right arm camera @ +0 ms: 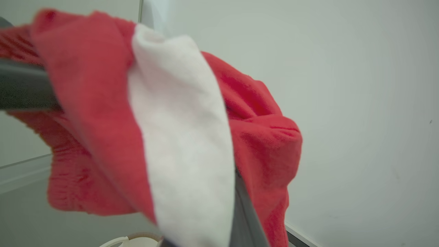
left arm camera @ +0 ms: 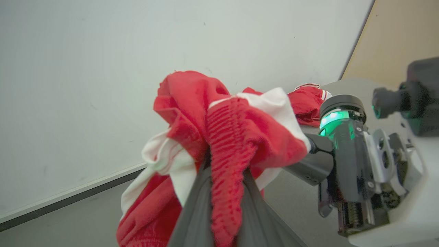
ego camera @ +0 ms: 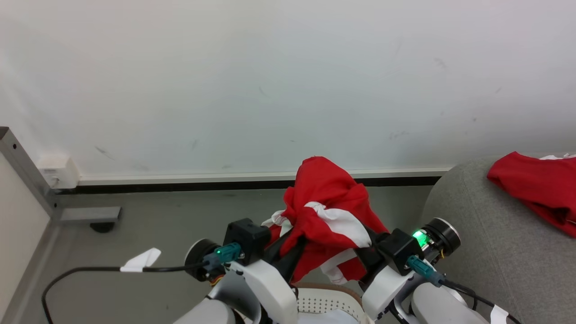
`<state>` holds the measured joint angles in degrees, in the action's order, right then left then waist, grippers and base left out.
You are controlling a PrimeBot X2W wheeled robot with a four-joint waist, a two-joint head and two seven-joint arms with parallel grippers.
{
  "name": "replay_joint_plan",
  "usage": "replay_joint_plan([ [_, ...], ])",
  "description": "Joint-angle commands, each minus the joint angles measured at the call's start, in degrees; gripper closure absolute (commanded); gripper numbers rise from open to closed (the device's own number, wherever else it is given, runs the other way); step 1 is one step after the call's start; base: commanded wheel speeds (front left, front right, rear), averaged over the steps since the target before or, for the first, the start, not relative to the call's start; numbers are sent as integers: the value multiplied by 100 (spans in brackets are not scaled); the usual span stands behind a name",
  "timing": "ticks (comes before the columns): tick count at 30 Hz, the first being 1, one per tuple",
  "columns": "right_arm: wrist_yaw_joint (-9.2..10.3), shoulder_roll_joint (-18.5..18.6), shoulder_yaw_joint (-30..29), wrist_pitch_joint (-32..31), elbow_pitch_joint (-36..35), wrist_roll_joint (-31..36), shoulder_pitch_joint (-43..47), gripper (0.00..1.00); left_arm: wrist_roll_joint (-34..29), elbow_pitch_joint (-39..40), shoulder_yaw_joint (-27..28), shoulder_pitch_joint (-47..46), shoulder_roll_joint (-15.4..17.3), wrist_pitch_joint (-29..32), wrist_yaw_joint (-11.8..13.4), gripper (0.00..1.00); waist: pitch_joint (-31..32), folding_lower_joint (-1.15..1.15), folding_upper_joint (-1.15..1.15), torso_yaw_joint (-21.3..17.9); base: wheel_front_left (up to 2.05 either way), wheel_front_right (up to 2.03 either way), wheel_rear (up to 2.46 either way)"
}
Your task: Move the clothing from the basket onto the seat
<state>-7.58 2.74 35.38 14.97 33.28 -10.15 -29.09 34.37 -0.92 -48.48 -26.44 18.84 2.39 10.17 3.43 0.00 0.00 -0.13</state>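
Your left gripper [left arm camera: 224,171] and right gripper [left arm camera: 308,154] meet in clothing [ego camera: 328,198] above the basket [ego camera: 324,305].
Left fingers [left arm camera: 192,212] pinch it; right fingers' [left arm camera: 308,168] grip unclear.

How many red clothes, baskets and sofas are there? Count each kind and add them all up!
Sofa: 1
Basket: 1
Red clothes: 2, the lifted garment and the garment on the sofa
Total: 4
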Motion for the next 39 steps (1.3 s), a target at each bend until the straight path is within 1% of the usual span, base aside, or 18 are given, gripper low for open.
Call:
replay_joint_plan([
  [1,17,13,-43,15,-21,-38,98,100,57,-7,3,76,37,-32,26,41,-2,0,0,-22,0,0,0],
  [2,17,13,-93,15,-37,-77,114,100,53,-14,-8,85,46,-30,21,23,-4,0,0,-37,0,0,0],
  [3,17,13,-149,15,-45,-106,124,100,60,-19,-23,95,52,-14,16,0,-5,0,0,-50,0,0,0],
  [8,17,12,-507,15,-71,-141,184,100,76,-28,-85,144,72,11,10,0,-9,0,0,-109,0,0,0],
  [14,17,11,-1032,15,-139,32,135,100,77,-6,-109,166,69,-12,37,0,-70,0,0,-193,0,0,0],
  [22,17,62,-1429,15,-335,184,117,100,92,-39,-99,176,52,-99,32,0,-197,0,0,-519,0,0,0],
  [28,17,148,-1623,15,-534,247,170,100,102,-63,-81,170,57,-163,28,0,-314,0,0,-953,0,0,0],
  [39,17,415,-1972,15,-931,255,305,100,30,-85,-159,38,-42,-243,-18,0,-575,0,0,-2053,0,0,0],
])
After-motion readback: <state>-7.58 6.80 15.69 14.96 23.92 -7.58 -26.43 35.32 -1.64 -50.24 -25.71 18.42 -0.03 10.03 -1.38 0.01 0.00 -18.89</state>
